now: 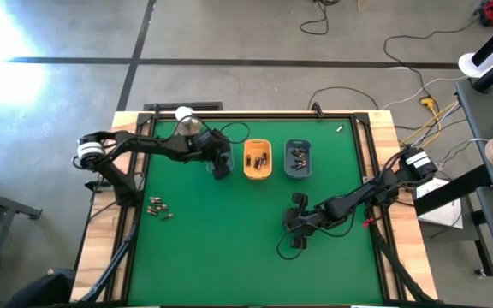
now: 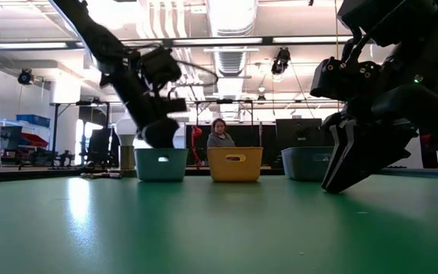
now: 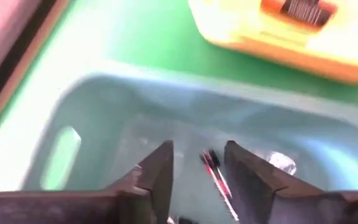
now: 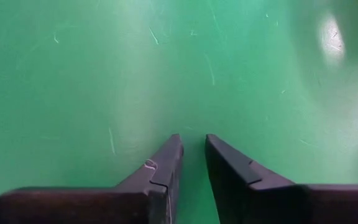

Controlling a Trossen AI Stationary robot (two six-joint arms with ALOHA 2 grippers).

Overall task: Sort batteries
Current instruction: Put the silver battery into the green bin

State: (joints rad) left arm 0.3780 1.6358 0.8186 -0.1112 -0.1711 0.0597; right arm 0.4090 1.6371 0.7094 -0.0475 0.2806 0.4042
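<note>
1. Where the green mat covers it, the desk (image 1: 229,248) lies mostly bare, with a wooden border along both sides.
2. Left arm reaches across the far side of the desk; left gripper (image 1: 220,164) hangs over a pale blue-grey tray (image 3: 61,118), just beside the orange tray (image 1: 258,160).
3. Left wrist view: fingers (image 3: 160,171) stand apart with a clear gap, nothing clamped between them. A slim dark battery with a red stripe (image 3: 215,174) lies in the blue-grey tray beneath that gap.
4. Right arm comes in from the desk's right edge; right gripper (image 1: 298,224) sits low over bare mat, near the middle-right. Its fingers (image 4: 166,165) are narrow, a thin slit between the tips, holding nothing.
5. Three trays in a row at the far side: the blue-grey one under the left gripper, the orange one, then a grey tray (image 1: 298,159).
6. Batteries (image 1: 258,159) lie in the orange tray; more dark ones (image 1: 298,157) in the grey tray.
7. A loose cluster of batteries (image 1: 160,208) rests on the mat near the left edge, well apart from both grippers.
</note>
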